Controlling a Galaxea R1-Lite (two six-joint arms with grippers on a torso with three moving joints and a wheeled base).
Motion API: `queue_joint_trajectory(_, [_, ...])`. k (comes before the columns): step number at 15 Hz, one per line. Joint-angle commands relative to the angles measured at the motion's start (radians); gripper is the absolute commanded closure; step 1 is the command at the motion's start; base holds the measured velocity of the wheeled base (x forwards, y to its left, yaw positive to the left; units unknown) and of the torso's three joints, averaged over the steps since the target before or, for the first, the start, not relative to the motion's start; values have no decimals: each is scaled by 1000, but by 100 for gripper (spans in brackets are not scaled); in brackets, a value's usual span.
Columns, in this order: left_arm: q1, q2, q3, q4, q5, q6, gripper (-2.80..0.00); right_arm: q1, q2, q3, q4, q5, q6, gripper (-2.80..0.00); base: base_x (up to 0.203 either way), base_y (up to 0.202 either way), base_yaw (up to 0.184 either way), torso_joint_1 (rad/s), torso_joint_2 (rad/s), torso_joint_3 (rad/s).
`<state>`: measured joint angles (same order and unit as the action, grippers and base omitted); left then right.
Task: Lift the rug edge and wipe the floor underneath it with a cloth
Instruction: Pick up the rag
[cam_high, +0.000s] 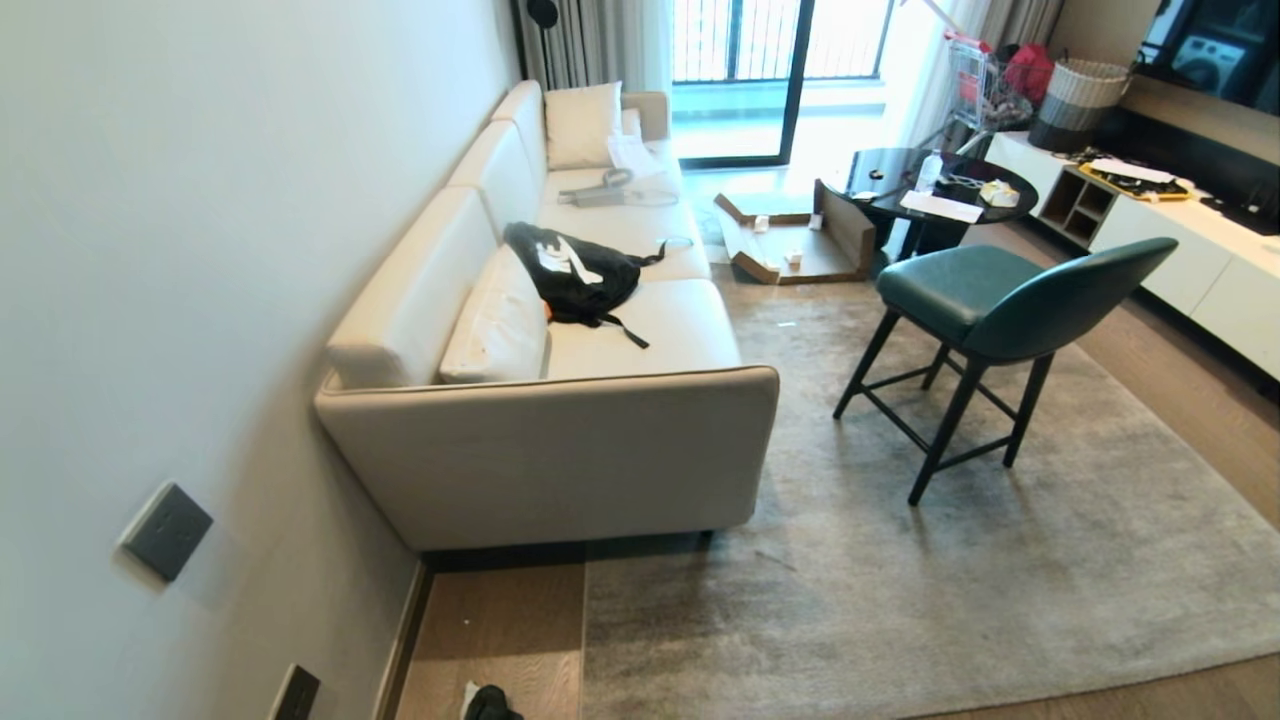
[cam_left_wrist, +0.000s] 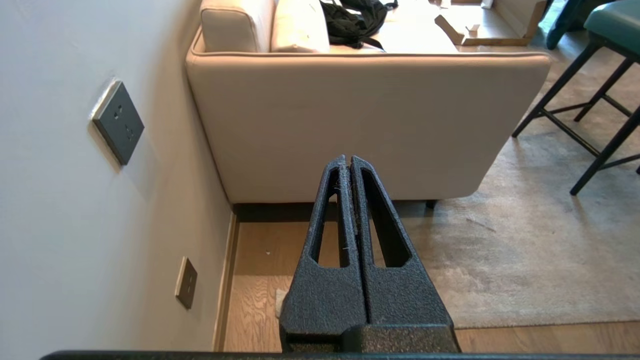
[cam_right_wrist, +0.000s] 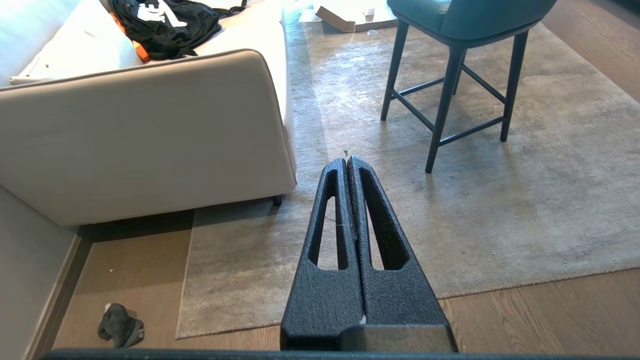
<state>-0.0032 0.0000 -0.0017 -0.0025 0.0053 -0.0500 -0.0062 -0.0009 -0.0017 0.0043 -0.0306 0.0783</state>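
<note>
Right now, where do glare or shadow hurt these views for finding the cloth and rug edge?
Head view: balcony door blown out; cloth cut off at the frame bottom. Right wrist view: sofa cushion overexposed; cloth and rug edge evenly lit. Left wrist view: left gripper blocks the rug corner.

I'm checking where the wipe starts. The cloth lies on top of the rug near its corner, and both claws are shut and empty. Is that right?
Not quite. The cloth lies on the bare floor, between the wall and the rug edge, not on the rug; the right wrist view shows it. The rest holds: the left claw and the right claw are both shut and empty.
</note>
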Motion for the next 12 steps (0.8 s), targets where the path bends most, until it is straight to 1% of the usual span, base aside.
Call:
queue_joint_trajectory(1, [0,0,0,-1,1,-1,0,0,1,0,0,0,0,0,0,0,0,-125,358,224])
queue_joint_trajectory(5, [0,0,0,-1,1,-1,0,0,1,0,0,0,1,0,0,0,0,-155,424,260])
queue_joint_trajectory(12, [0,0,0,-1,-1,-2,0,0,2,0,0,-2,1,0,0,0,0,-175,540,355])
